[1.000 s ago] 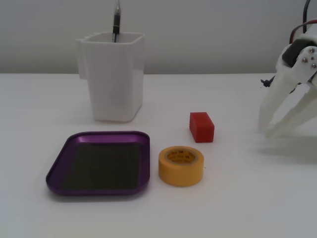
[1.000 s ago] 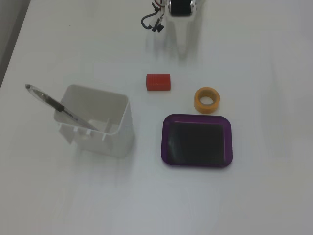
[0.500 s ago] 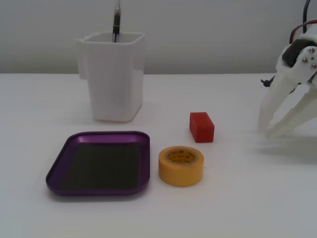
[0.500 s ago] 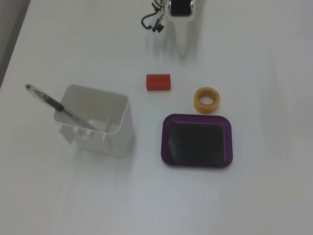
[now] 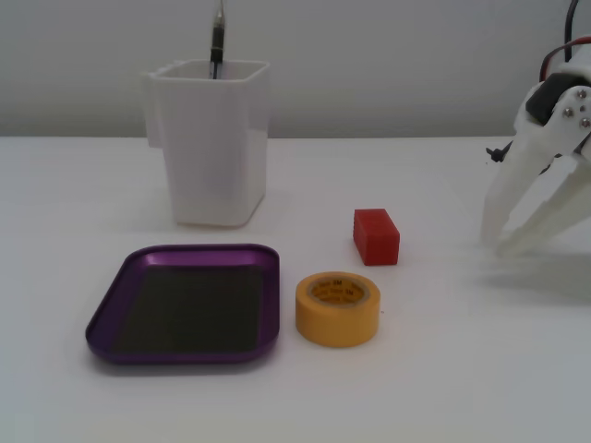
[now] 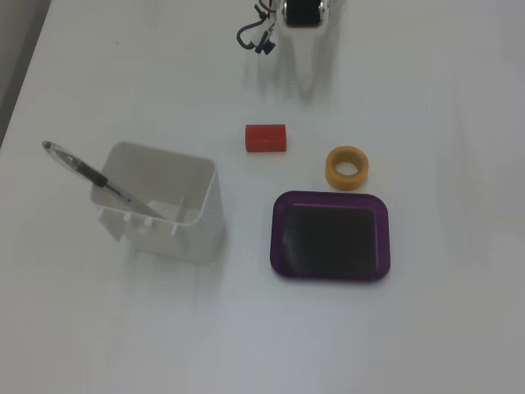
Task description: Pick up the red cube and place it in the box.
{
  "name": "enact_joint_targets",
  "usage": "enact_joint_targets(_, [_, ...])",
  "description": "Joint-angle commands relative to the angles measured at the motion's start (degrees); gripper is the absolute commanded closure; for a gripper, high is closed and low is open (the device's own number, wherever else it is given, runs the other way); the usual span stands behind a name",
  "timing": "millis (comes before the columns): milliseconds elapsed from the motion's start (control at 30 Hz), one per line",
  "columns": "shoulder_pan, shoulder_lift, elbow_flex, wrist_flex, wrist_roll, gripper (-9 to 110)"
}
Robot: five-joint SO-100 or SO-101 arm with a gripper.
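Observation:
The red cube (image 5: 376, 235) lies on the white table, apart from everything; it also shows in the other fixed view (image 6: 265, 138). The box, a shallow purple tray (image 5: 199, 250) with a dark floor, sits empty at the front left, and shows in the other fixed view (image 6: 328, 195) too. My white gripper (image 5: 499, 244) stands at the right edge, well to the right of the cube. Its tips point down near the table and almost meet, holding nothing. In the other fixed view the gripper (image 6: 305, 82) is above the cube at the top.
A yellow tape roll (image 5: 338, 309) lies between cube and tray, close to the tray's right rim. A tall white container (image 5: 211, 148) with a pen (image 5: 217, 41) stands behind the tray. Both show in the other fixed view: the tape roll (image 6: 347, 167) and the container (image 6: 168, 209).

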Motion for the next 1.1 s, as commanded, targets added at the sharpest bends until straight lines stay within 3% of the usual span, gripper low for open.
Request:
enact_joint_targets(0, [-0.26,5.98,-5.1,-0.53,-0.18,102])
enact_joint_targets(267, [4.04,-2.64,-21.71,-0.62,-3.78,98])
enact_joint_targets(533, [7.82,-46.49,-50.1,0.88,-14.24,90])
enact_joint_targets(767, [7.12,-80.68,-72.77,8.96,-15.03,88])
enact_joint_targets(900, [7.56,-93.08,-80.77,10.72,-14.85,81])
enact_joint_targets(1067, [7.82,-100.81,-83.5,10.11,-15.21,80])
